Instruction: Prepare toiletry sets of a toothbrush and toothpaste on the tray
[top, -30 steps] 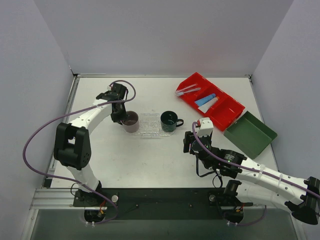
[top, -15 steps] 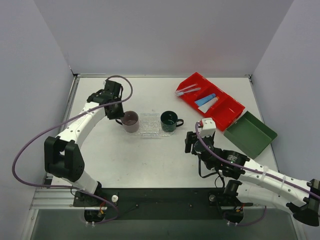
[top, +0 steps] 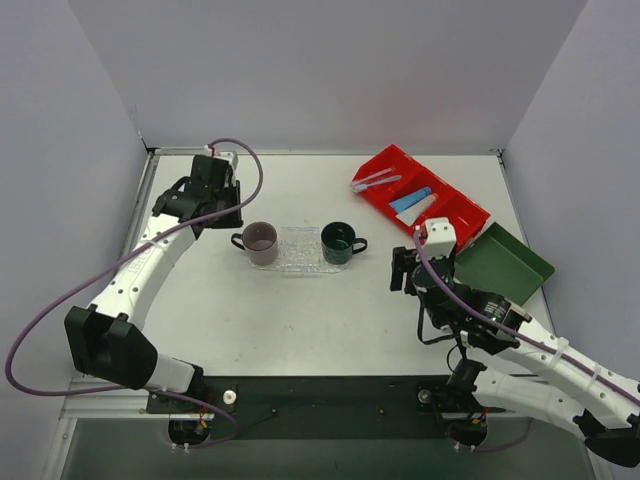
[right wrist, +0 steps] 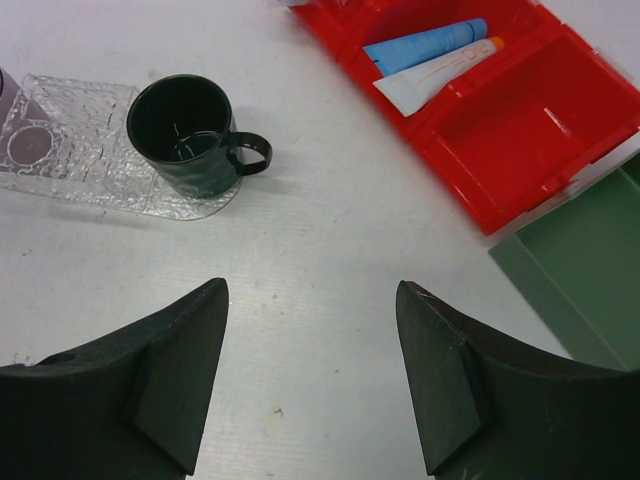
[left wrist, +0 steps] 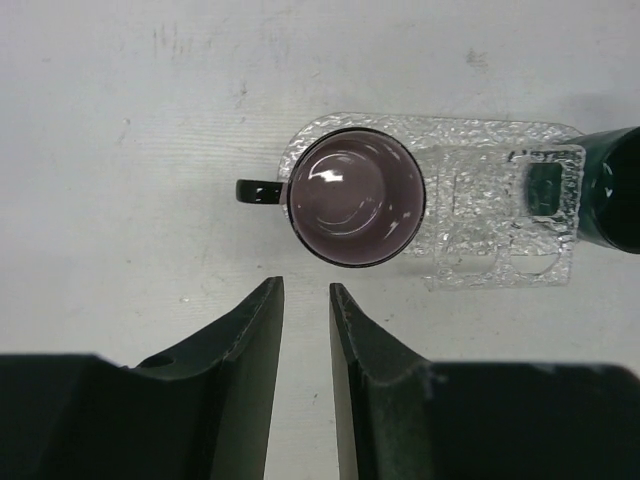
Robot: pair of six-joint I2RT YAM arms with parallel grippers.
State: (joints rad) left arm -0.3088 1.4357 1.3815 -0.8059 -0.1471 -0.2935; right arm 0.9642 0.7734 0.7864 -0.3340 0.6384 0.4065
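The clear textured tray lies mid-table with a mauve cup on its left end and a dark green mug on its right end. A blue tube and a white tube lie in the red bin; wrapped toothbrushes lie at its far end. My left gripper hovers just short of the mauve cup, open by a narrow gap and holding nothing. My right gripper is wide open over bare table, between the green mug and the bin, with the tubes ahead of it.
A dark green rectangular tray sits against the red bin at the right, close beside my right wrist. Walls close in the table on the left, back and right. The mauve cup's handle points left, off the clear tray.
My left gripper has drawn back from the mauve cup toward the back left, leaving the cup on the tray. My right arm has swung right toward the bin and its jaws have widened.
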